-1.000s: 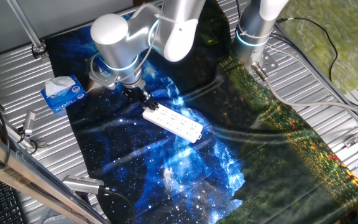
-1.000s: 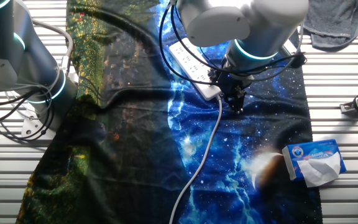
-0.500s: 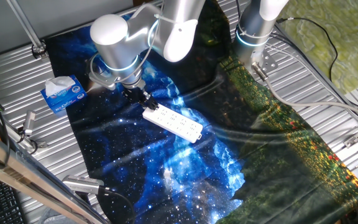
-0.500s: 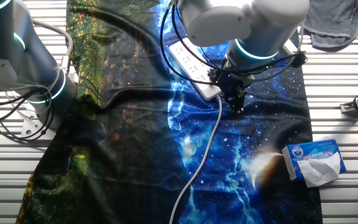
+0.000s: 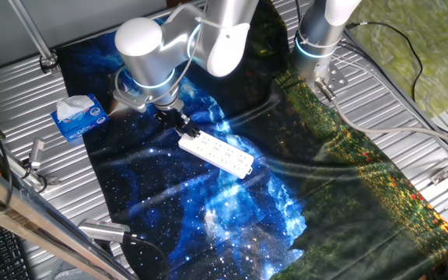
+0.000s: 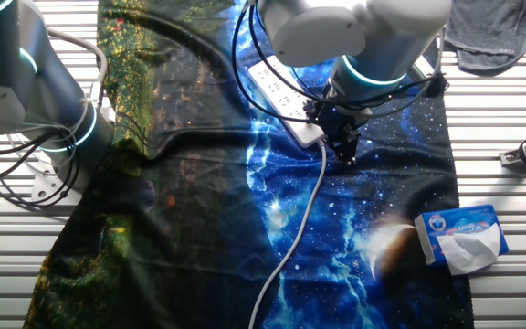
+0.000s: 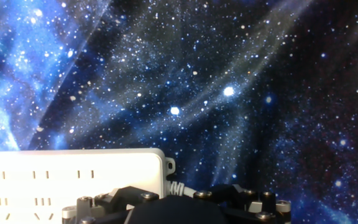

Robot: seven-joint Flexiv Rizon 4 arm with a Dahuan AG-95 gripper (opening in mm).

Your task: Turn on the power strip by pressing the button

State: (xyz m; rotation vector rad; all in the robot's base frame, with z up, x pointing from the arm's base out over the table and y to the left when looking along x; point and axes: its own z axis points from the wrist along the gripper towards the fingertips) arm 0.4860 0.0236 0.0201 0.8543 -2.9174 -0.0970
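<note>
The power strip (image 5: 217, 152) is a long white bar with rows of dark socket holes, lying on the starry blue cloth (image 5: 169, 187). It also shows in the other fixed view (image 6: 286, 96) and at the lower left of the hand view (image 7: 67, 177). Its thin white cord (image 6: 295, 228) leaves the end next to the gripper. My gripper (image 5: 176, 122) hangs over that cord end of the strip; in the other fixed view the gripper (image 6: 345, 149) sits just beside the strip's end. The button is hidden. The fingertips do not show clearly in any view.
A blue-and-white tissue pack (image 5: 77, 117) lies on the metal table left of the cloth, also in the other fixed view (image 6: 462, 238). A second robot base (image 5: 317, 39) stands at the back. Metal clamps (image 5: 33, 159) lie near the left edge. A grey cloth (image 6: 491, 32) lies at the top right of the other fixed view.
</note>
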